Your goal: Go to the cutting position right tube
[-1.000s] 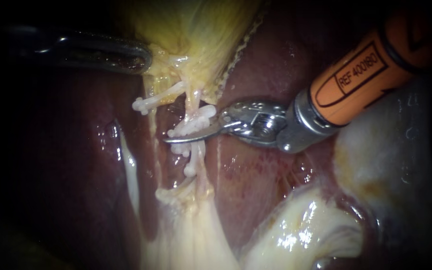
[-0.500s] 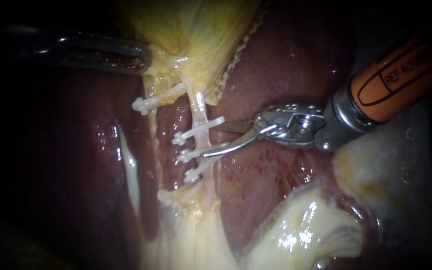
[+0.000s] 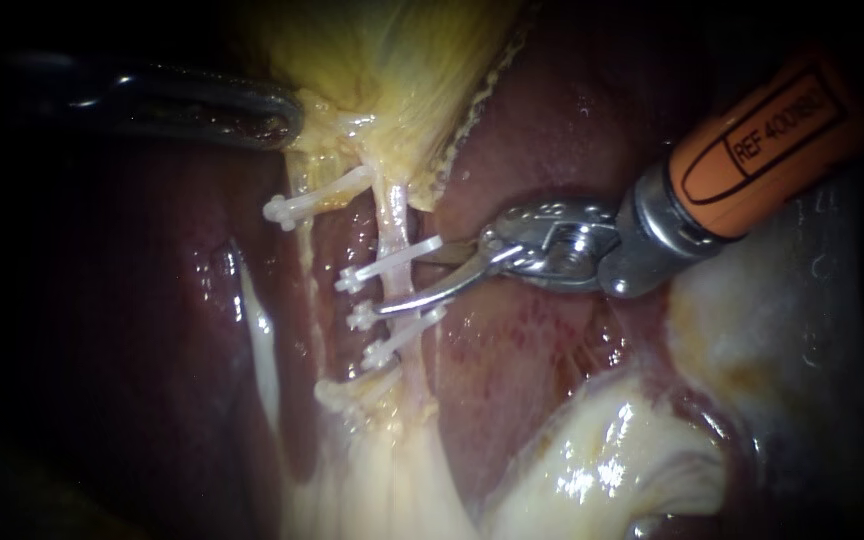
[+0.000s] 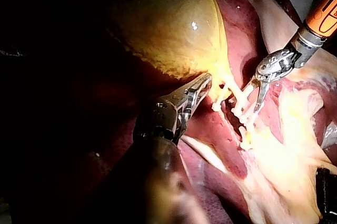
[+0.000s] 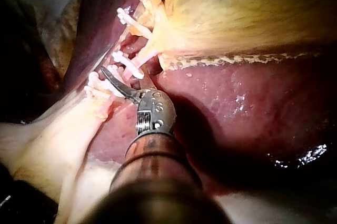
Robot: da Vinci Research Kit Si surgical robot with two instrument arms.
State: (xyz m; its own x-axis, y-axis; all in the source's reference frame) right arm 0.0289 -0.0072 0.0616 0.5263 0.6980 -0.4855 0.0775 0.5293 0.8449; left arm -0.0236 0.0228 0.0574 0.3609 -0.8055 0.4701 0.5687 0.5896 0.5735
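Two instruments, four white clips. The right instrument [image 3: 402, 282] holds its blades parted at the right tube [image 3: 395, 215], between the upper two of its three clips [image 3: 387, 262]. The left instrument [image 4: 202, 84] grips the gallbladder [image 3: 392, 60] at its neck. A fourth clip [image 3: 312, 205] lies to the left.

The liver [image 3: 512, 350] bears the gallbladder [image 3: 402, 60] and the clipped right tube [image 3: 392, 215], and the pale tissue beneath is well lit.

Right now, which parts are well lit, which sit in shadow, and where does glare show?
Endoscope view: light pools on the right tube; the left instrument sits in shadow; wet glare on the pale tissue. Left wrist view: a glint on the gallbladder, darkness around. Right wrist view: wet highlights on the liver; the right instrument has a shadowed shaft.
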